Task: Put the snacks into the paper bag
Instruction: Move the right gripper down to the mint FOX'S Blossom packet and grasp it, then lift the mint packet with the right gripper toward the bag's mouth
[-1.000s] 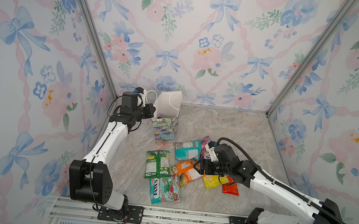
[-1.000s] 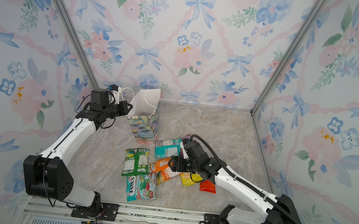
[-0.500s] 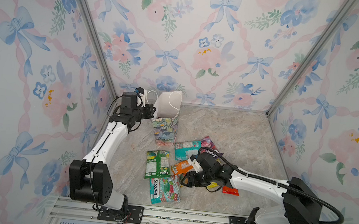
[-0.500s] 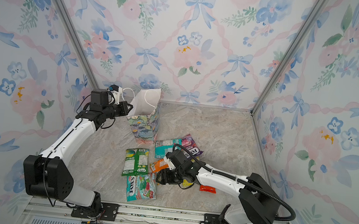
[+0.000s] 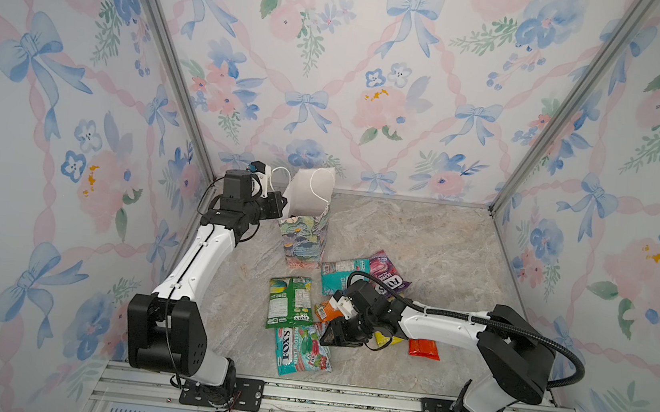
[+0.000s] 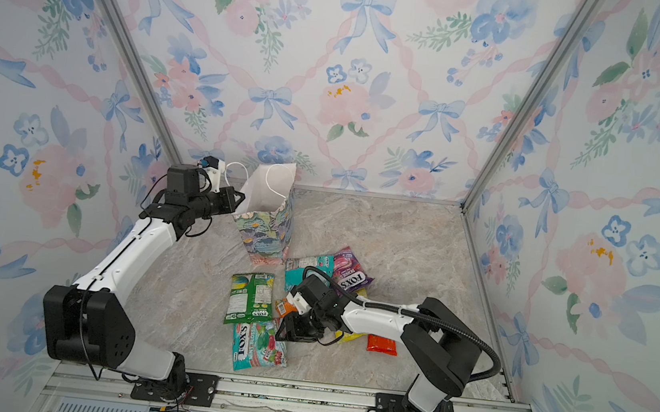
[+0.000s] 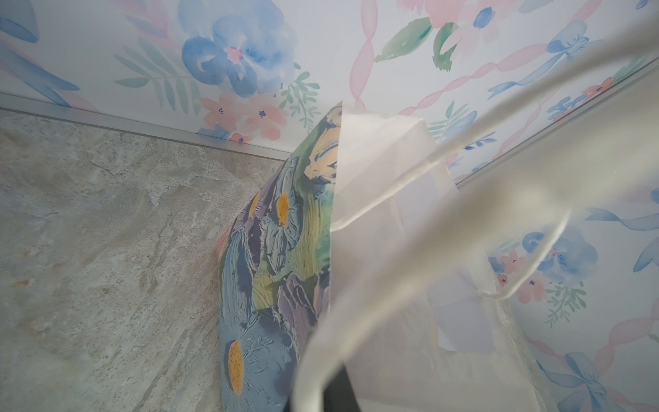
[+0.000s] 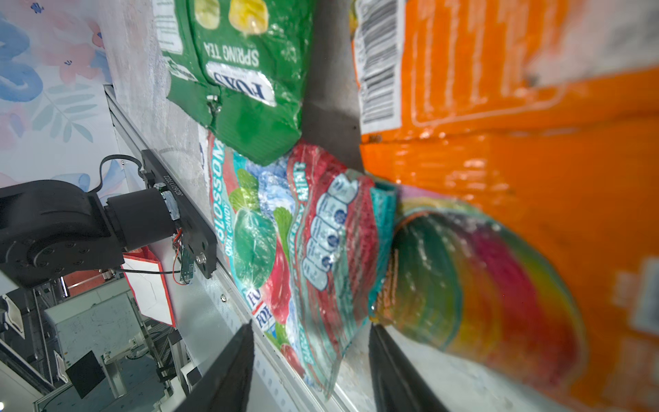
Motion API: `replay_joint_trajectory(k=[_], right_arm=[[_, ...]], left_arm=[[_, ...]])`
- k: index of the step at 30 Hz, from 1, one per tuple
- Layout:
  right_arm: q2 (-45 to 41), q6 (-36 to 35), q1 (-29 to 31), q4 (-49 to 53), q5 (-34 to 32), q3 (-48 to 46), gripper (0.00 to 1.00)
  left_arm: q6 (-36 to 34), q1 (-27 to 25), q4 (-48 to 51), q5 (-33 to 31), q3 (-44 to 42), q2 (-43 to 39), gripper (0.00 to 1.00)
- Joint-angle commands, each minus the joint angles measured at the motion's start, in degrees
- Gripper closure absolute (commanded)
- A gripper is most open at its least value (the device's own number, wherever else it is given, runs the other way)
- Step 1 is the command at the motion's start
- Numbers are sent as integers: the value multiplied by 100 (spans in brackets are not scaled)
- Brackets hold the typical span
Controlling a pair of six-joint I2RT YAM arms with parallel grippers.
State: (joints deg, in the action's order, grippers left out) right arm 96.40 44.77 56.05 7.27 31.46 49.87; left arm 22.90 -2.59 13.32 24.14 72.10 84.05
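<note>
The left arm [image 5: 196,268] is raised from the front rail toward the back left corner, wrist held level; the left gripper [image 5: 280,209] is clamped shut on the near rim of the upright floral paper gift bag [image 5: 305,229] with white cord handles, which stands on the marble-patterned tabletop [image 5: 420,241] close to the back wall. The right arm [image 5: 440,329] is folded low, forearm stretched leftward over the snacks; the right gripper [image 5: 329,336] is pitched downward, jaws parted, and an edge of the glossy teal-and-red FOX'S pouch [image 5: 302,350] lies between its fingers [image 8: 228,374]. A green pouch [image 5: 289,303], an orange pouch [image 5: 325,309], a purple pouch [image 5: 390,274] and a red pouch [image 5: 424,347] lie nearby on the tabletop, outside the bag.
</note>
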Motion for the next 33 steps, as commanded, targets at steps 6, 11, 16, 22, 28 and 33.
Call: replay_joint_trajectory(k=[6,11,16,22,28,33], right_arm=[[412,102,68,-148,138,331,55],[382,109,38,-128,65,399,73],[124,94,-76,-11,-94,387,88],[-278,-11,-234,346,-46,554,96],[-747,-395,-412,1139,0,1013,100],[-1070,-620,-655,1714,-54,1248,100]], left_arm=[[-171,22,-1,117,-113,-125,100],[-181,22,3,117,-121,-126,100],[-189,22,-4,117,-130,-117,100],[-200,22,-1,115,-143,-100,100],[-216,22,-3,111,-143,-118,100],[-207,24,2,117,-161,-124,100]])
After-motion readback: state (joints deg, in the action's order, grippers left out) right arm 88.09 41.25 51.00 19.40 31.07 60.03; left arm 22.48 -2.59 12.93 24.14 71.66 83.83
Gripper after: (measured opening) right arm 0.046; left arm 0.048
